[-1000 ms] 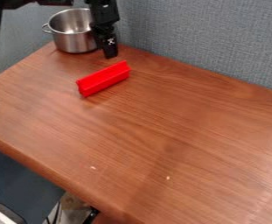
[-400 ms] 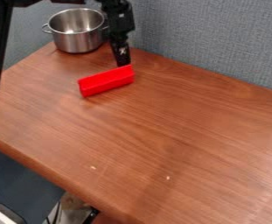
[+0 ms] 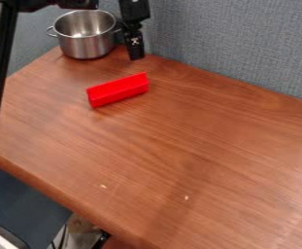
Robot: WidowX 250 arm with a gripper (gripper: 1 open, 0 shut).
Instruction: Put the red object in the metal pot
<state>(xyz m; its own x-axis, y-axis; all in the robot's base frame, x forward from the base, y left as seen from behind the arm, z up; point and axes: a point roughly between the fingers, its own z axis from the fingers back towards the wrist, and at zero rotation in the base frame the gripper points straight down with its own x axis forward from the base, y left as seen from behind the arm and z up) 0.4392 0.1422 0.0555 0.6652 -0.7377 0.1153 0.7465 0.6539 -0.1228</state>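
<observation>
Gripper (image 3: 135, 47), jaws apart and empty, hangs beside the metal pot (image 3: 84, 34); it has lifted clear of the block since the earlier frames. Wooden table (image 3: 192, 146) carries both. Red object (image 3: 118, 89), a plain bright bar, lies flat, turned slightly from before. No legible writing.

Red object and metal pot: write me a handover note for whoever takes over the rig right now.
Gripper: open, empty, pointing down above the table's far edge, between the pot and the block.
Red object: lying flat on the wooden table, free of the fingers.
Metal pot: upright at the far left corner; nothing visible inside from this angle.
Done: nothing yet; the block is not grasped.
Left: lower onto the block, close on it, carry it to the pot, release inside.
</observation>
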